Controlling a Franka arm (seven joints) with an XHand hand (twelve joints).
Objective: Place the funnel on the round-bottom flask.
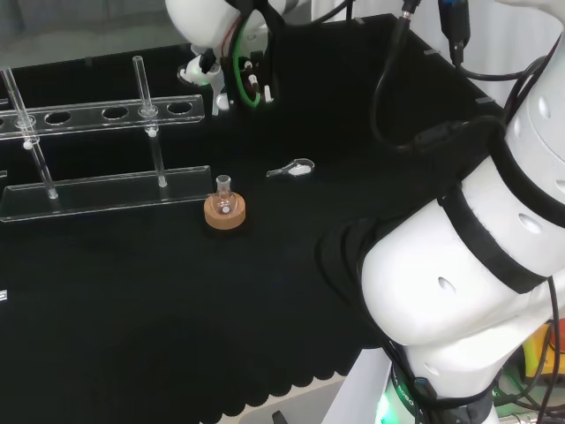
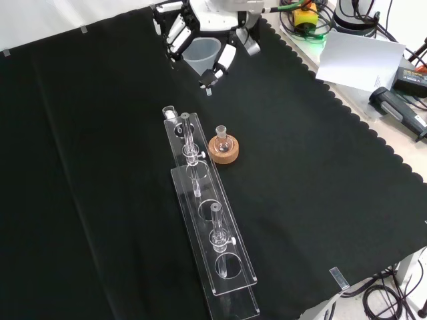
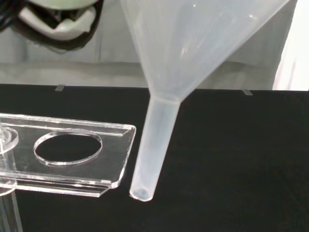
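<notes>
A small round-bottom flask [image 2: 222, 142] stands upright on a cork ring [image 2: 223, 153] near the middle of the cloth, its neck open; in the head view the flask [image 1: 224, 201] is left of centre. At the top of the front view my hand [image 2: 200, 30] has its fingers curled round a translucent funnel [image 2: 202, 55], held above the cloth and well beyond the flask. The head view shows the hand [image 1: 205, 69] at the far edge. Up close in the wrist view, the funnel [image 3: 193, 48] hangs with its stem pointing down beside the rack's end.
A long clear rack [image 2: 207, 220] with round holes and thin glass rods lies just left of the flask in the front view; its end plate [image 3: 72, 150] is near the funnel stem. A small white scoop [image 1: 297, 168] lies right of the flask in the head view.
</notes>
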